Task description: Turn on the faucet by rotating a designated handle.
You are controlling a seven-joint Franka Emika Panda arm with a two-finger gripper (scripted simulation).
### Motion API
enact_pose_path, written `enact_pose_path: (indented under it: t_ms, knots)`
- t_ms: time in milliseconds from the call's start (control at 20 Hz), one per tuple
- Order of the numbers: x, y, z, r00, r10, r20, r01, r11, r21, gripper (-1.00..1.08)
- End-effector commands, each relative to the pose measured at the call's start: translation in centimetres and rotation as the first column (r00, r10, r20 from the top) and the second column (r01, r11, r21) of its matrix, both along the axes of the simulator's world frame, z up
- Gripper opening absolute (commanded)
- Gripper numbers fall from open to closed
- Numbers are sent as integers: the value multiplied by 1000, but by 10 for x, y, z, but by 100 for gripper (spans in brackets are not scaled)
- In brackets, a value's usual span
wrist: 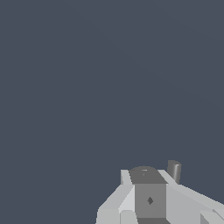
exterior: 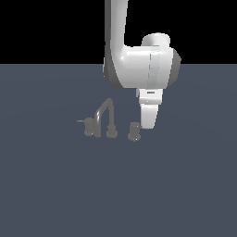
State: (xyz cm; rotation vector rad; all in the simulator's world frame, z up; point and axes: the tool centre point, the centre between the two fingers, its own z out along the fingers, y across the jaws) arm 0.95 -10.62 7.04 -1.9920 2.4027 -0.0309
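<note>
Faucet [exterior: 105, 119]: small dull-grey metal set standing upright on the dark blue-grey counter [exterior: 55, 185]. Tall angular spout rises from a round base and bends toward the exterior view's left.

Handle [exterior: 88, 125]: short grey stepped knob at the set's end on the exterior view's left, with a thin pale lever pin projecting sideways to that left.

Second knob [exterior: 134, 131]: similar, stubby, at the opposite end, apart from the spout base.
</note>
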Motion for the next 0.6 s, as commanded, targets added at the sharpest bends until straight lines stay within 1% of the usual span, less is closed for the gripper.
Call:
enact_pose_path:
  t_ms: [0,400,450,500,550]
  knots:
    - [-13,3,-2,1000,0,-14,0,1000,2,-100]
    - [-43,10,-6,1000,-8,-27,8,1000,2,-100]
    - [-43,10,-6,1000,-8,-27,8,1000,2,-100]
    - [-33,-7,-2,1000,-31,-5,31,999,-7,-100]
    - [-35,-2,-2,1000,-29,-7,29,1000,-6,-100]
